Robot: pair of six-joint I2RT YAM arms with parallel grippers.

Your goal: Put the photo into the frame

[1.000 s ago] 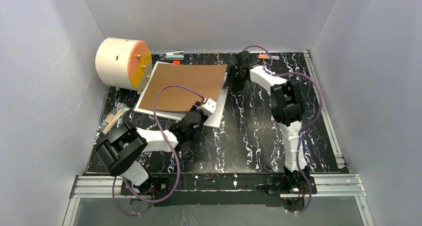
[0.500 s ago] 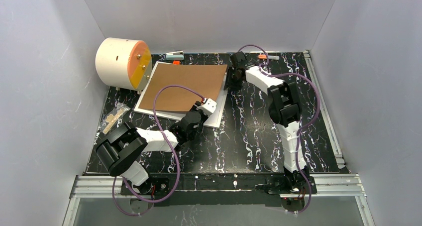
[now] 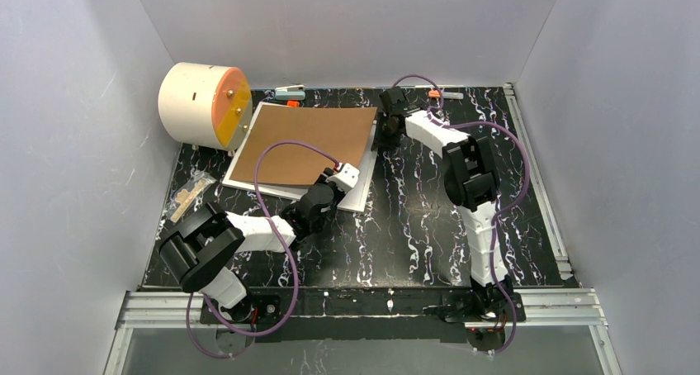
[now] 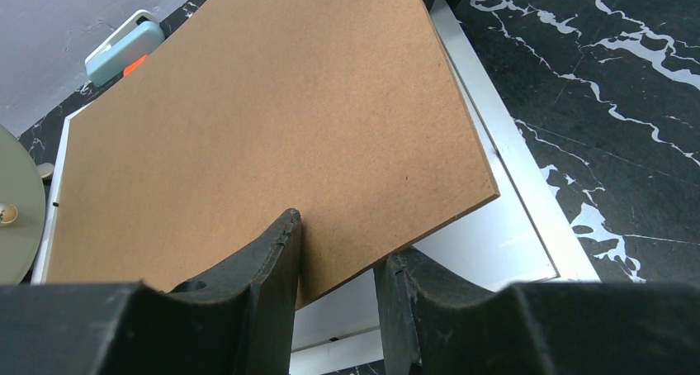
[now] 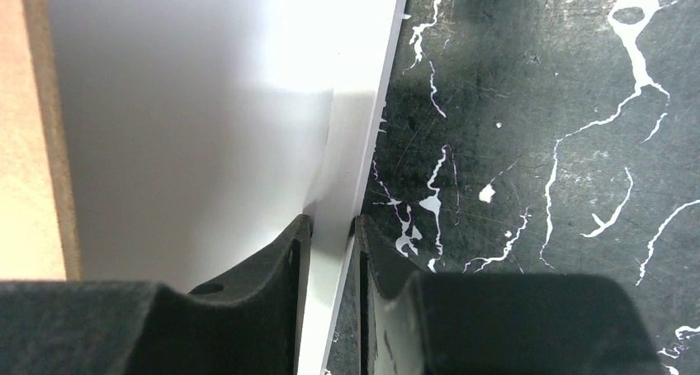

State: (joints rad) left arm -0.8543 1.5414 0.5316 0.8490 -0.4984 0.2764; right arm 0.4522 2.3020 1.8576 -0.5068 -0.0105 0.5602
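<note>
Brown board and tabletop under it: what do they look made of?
The brown board looks like pressed fibreboard or stiff cardboard: matte, finely speckled, with a thin, clean-cut edge. The tabletop looks like black marble-patterned laminate or vinyl, slightly glossy with white veins; real stone cannot be ruled out.

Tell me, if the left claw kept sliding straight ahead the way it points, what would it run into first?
The left claw already straddles the brown board's near edge, so it would push into that board. Beyond lies the blue clip, though depth is unclear.

The right gripper (image 5: 328, 251) is closing its jaws onto the frame's (image 5: 363, 135) white edge at the stack's 3 o'clock side, having been sliding toward 9 o'clock from the bare surface (image 3: 429, 218) beside it.
</note>
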